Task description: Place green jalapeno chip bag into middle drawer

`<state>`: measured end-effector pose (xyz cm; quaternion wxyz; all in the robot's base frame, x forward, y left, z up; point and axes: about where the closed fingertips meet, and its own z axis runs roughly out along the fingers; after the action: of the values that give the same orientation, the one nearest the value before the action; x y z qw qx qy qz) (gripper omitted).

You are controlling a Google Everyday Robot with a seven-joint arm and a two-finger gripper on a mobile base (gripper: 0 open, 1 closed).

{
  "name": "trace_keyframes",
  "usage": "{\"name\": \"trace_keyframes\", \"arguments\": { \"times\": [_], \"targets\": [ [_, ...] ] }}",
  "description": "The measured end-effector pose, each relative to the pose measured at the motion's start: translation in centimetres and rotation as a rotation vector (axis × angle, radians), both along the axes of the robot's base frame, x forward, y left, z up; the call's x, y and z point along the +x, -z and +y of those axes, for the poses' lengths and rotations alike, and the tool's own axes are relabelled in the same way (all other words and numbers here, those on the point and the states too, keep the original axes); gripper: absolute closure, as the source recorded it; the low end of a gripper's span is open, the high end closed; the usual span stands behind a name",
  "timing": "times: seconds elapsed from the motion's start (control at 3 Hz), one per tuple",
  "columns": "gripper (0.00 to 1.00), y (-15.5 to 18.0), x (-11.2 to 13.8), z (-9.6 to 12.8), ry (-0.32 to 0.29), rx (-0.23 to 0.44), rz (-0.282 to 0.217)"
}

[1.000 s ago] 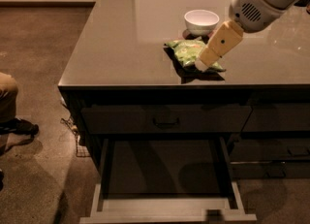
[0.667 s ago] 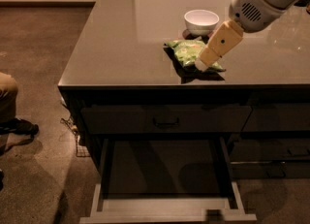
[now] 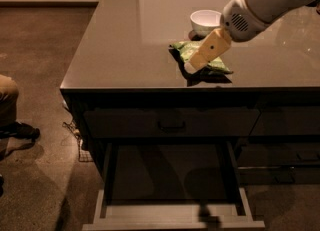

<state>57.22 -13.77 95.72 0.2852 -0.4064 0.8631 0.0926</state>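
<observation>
The green jalapeno chip bag lies flat on the dark countertop, near its front edge and just in front of a white bowl. My gripper comes down from the upper right, its tip well above the bag's left half, hiding part of it. The middle drawer is pulled out wide open below the counter; it has light grey walls, and its dark floor holds nothing I can see.
A white bowl stands behind the bag. A closed dark drawer front with a black handle sits above the open drawer. Narrower dark drawers are at the right. A person's leg and shoe are at the left.
My gripper has shifted a little to the left over the bag. The bag, bowl and drawer have not moved.
</observation>
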Motion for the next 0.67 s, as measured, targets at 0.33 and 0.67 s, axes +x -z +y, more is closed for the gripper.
{"name": "trace_keyframes", "arguments": {
  "times": [0.33, 0.67],
  "targets": [
    [0.0, 1.7, 1.9, 1.7, 0.01, 0.036, -0.001],
    [0.0, 3.3, 3.6, 3.1, 0.026, 0.062, -0.011]
  ]
}}
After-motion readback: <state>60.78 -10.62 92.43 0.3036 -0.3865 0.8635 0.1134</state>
